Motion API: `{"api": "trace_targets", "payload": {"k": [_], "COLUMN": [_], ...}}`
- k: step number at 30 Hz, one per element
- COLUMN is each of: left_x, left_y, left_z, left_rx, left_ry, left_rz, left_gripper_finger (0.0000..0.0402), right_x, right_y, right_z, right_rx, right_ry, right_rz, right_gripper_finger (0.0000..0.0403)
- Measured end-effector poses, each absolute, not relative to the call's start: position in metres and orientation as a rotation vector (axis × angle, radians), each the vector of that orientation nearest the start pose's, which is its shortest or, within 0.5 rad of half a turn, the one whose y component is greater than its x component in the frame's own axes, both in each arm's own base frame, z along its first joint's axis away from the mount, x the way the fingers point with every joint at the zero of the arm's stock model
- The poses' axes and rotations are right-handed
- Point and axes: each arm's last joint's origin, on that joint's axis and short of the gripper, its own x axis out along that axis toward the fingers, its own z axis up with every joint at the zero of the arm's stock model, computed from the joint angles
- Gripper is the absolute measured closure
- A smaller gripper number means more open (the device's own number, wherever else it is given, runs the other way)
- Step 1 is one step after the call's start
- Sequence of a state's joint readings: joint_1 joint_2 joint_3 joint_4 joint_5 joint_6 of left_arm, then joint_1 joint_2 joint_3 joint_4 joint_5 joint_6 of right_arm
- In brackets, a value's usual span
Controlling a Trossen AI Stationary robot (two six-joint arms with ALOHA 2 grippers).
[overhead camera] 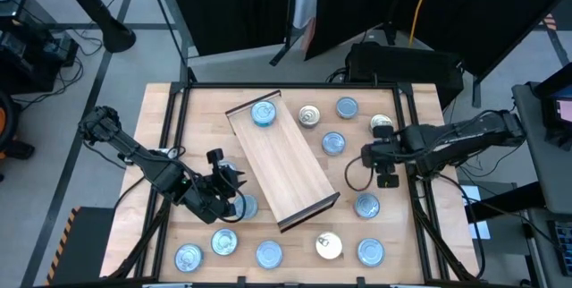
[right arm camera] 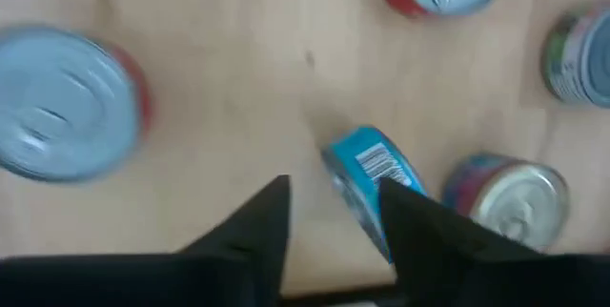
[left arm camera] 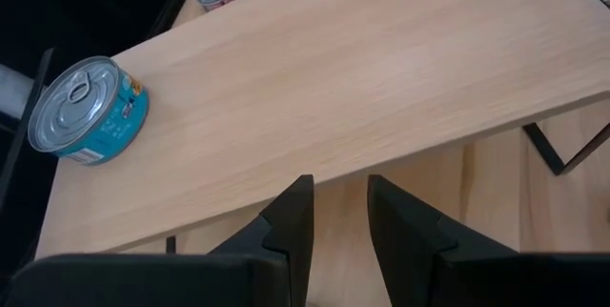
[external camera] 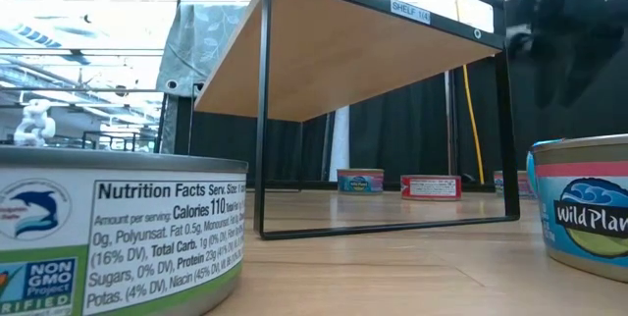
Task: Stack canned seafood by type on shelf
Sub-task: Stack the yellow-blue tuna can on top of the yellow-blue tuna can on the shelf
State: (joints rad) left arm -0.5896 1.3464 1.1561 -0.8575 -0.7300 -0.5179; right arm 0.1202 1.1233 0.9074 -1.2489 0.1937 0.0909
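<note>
Landmark: shelf [overhead camera: 284, 165], lying diagonally mid-bench [overhead camera: 206, 114].
Tins: one on shelf's far end [overhead camera: 263, 113]; others scattered around shelf.
Right fingers [right arm camera: 334, 214]: right of shelf, parted; blue tin [right arm camera: 367, 178] tilted on bench below them, grip empty.
Left fingers [left arm camera: 335, 214]: at shelf's left edge, slightly apart, holding nothing.
Risk: tilted tin may roll off; lying on its side would cause it.

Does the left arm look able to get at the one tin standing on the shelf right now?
Probably yes: the left gripper faces the shelf edge, empty, and bare board lies between it and the tin.
</note>
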Motion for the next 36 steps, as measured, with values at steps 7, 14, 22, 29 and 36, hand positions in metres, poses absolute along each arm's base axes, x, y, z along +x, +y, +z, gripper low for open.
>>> {"api": "trace_targets", "payload": {"k": [7,14,22,29,36], "left_x": [0.226,0.226,0.226,0.226,0.226], "left_y": [-0.128,-0.128,-0.128,-0.128,-0.128], "left_z": [0.297,0.297,0.297,0.296,0.296], "left_rx": [0.146,0.151,0.156,0.158,0.174], "left_ry": [0.745,0.747,0.749,0.750,0.753], "left_rz": [0.327,0.326,0.325,0.324,0.318], "left_gripper_finger": [0.0300,0.0300,0.0300,0.0300,0.0300], "right_x": [0.172,0.166,0.172,0.176,0.177], "right_y": [-0.006,-0.023,-0.038,-0.043,-0.044], "right_z": [0.231,0.206,0.191,0.183,0.176], "right_rx": [-0.287,-0.327,-0.373,-0.377,-0.338], "right_ry": [1.508,1.666,1.754,1.801,1.849], "right_rz": [-0.029,0.027,0.025,0.063,0.074], "right_gripper_finger": [0.0105,0.0090,0.0090,0.0126,0.0218]}}
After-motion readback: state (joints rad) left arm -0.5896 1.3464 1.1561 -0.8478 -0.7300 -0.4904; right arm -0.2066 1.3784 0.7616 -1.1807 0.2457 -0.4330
